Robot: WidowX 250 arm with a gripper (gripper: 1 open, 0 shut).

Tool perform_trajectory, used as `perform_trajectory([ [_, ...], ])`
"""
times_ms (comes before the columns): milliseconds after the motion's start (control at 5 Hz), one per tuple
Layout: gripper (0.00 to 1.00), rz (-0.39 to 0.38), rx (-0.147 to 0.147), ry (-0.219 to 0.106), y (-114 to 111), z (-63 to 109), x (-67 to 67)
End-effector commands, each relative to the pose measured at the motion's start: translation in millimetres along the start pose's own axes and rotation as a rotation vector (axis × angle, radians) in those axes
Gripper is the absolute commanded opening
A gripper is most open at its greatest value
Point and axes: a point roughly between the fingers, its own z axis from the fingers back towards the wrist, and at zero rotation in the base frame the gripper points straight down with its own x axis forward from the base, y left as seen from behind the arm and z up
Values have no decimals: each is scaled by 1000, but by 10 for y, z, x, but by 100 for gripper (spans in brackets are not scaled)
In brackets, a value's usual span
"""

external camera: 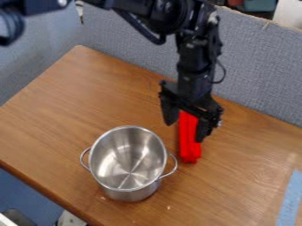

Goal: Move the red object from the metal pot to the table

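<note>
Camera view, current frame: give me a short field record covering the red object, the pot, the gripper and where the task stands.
red object: lying flat on the table, right of the pot, outside it
metal pot: upright, no lid, nothing visible inside
gripper: open, pointing down, directly over the red object's far end, fingers either side of it
contact: cannot tell whether the fingers touch the bar
task status: red object already on the table, not in the pot
</note>
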Motion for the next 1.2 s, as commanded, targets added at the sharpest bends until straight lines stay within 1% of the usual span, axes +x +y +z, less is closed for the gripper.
perform_trajectory([
  [0,100,-59,3,-111,-107,489,-5],
  [200,100,-25,-14,-104,-86,515,49],
  [400,100,32,-25,-101,-34,572,38],
  [600,100,70,-31,-82,5,605,32],
  [800,100,235,-41,-87,220,249,-3],
  [1000,100,384,-54,-131,409,-41,11],
])
